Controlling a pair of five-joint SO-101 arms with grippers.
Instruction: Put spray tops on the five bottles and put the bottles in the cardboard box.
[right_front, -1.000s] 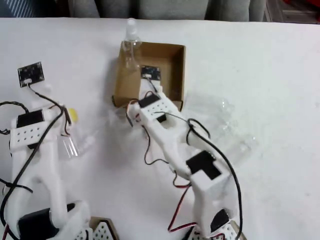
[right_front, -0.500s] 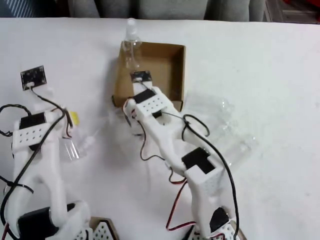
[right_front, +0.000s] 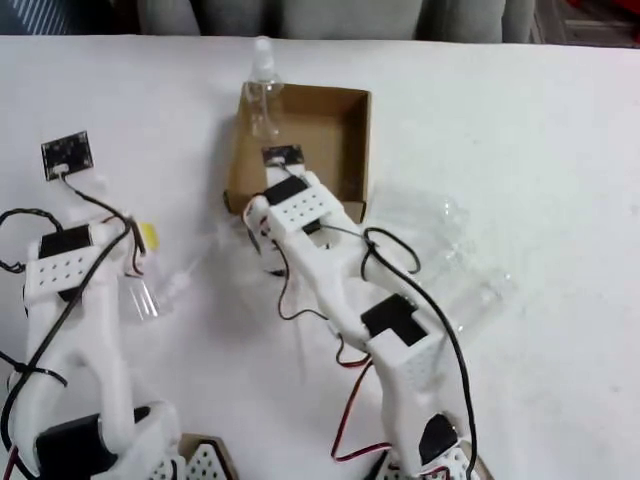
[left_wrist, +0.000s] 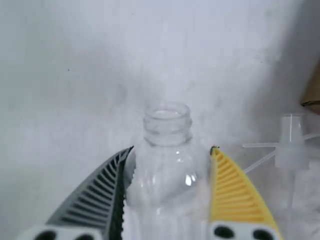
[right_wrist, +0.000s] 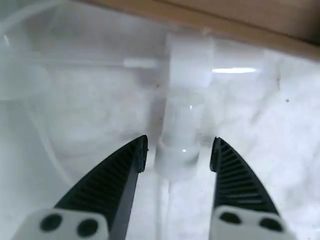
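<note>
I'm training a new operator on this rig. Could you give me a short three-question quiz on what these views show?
1. True or false: the bottle clamped in the left gripper's jaws already wears a spray top.
2. What lies between the right gripper's open jaws?
A) a capped bottle
B) a spray top
C) a cable
3. Short answer: in the high view, which brown container sits just beyond the right arm?

Key: 1 false, its neck is bare; 2 B; 3 the cardboard box.
</note>
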